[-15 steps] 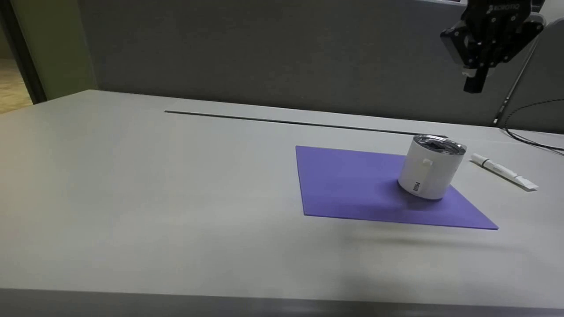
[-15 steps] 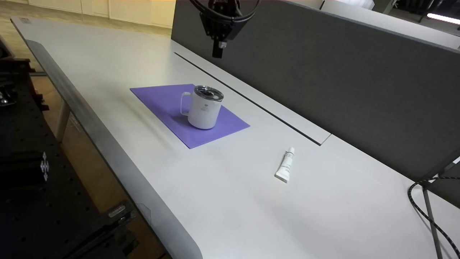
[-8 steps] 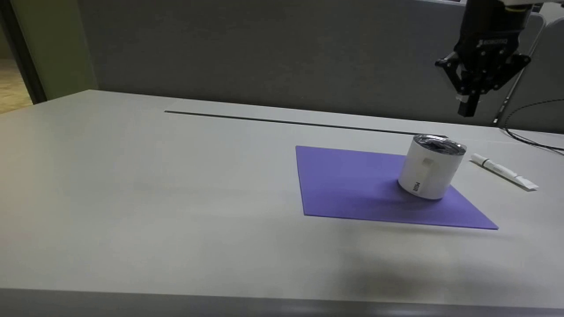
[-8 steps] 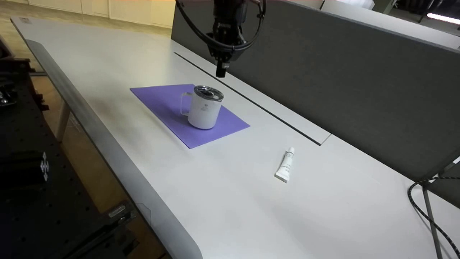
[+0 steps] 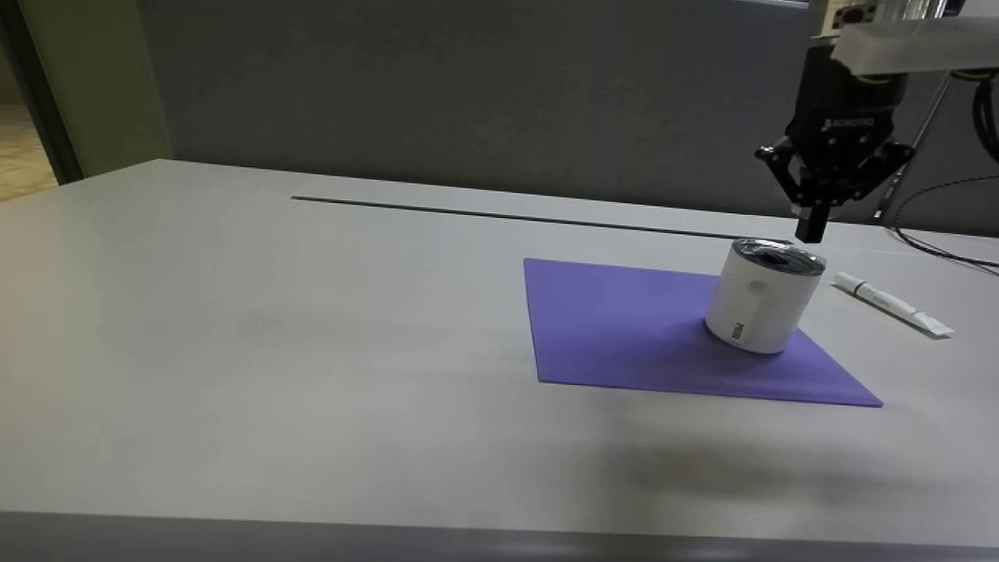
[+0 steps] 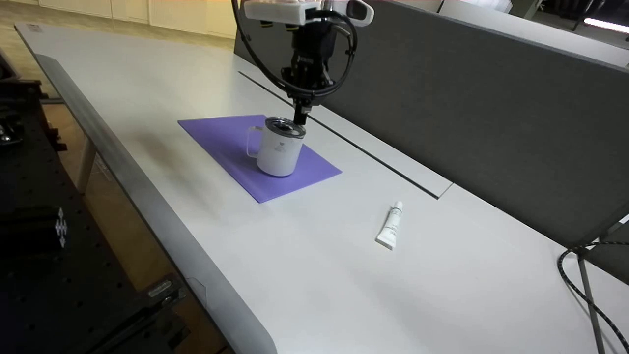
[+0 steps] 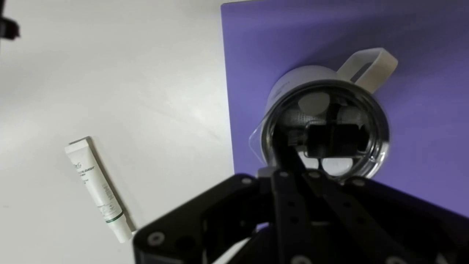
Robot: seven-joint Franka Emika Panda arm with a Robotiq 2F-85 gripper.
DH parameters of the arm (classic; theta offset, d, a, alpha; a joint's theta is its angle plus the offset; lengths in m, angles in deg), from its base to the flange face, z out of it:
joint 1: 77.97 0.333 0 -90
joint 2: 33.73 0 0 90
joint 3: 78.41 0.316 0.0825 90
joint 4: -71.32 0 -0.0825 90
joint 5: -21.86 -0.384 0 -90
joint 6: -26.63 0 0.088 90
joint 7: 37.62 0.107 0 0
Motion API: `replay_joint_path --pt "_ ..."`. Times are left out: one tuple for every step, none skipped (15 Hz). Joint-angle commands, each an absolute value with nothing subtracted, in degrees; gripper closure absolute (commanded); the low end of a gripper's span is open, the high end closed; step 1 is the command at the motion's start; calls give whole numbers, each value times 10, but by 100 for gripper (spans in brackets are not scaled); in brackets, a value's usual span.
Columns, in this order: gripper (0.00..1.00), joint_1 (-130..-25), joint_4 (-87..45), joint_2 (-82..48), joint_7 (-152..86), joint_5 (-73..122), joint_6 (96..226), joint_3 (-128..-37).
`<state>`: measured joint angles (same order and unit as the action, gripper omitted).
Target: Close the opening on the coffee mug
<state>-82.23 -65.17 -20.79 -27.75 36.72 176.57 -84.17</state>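
Closest in the wrist view, the gripper (image 7: 289, 159) has its black fingers together; reflections obscure whether they touch the glossy lid (image 7: 328, 124). Beneath, the matte white coffee mug (image 6: 278, 155) stands upright on a flat purple mat (image 6: 216, 133); only an exterior view shows its dark logo (image 5: 737, 331). Beyond lies a white tube (image 7: 98, 190), its band green only in the wrist view.

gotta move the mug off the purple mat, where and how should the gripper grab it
Probably the handle, from above, jaws across its narrow width: the coffee mug stands upright on the purple mat, and the handle juts sideways, clear of the lid. The gripper looks shut, so it would have to open first.
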Motion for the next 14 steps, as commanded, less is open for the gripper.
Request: replay_joint_path --pt "100 -811 -636 -188 -273 340 1761 -844" --pt "100 -810 -636 -186 -274 333 1763 -844" --pt "100 -807 -635 -183 -272 330 1763 -845" --pt "100 -805 -634 -179 -271 328 1764 -846" --pt "100 -803 -634 -177 -271 326 1768 -847" --pt "100 -802 -635 -175 -272 322 1772 -846" --pt "100 -801 -635 -174 -272 320 1775 -846" --pt "100 -801 -636 -173 -274 315 1777 -845" --pt "100 -801 -635 -172 -276 309 1778 -843" --pt "100 -800 -636 -172 -276 304 1780 -843" --pt "100 -800 -637 -172 -276 303 1784 -843" --pt "100 -799 -638 -171 -275 299 1786 -842" --pt "100 -800 -637 -169 -277 291 1782 -840" --pt "100 -799 -638 -169 -277 288 1781 -839"
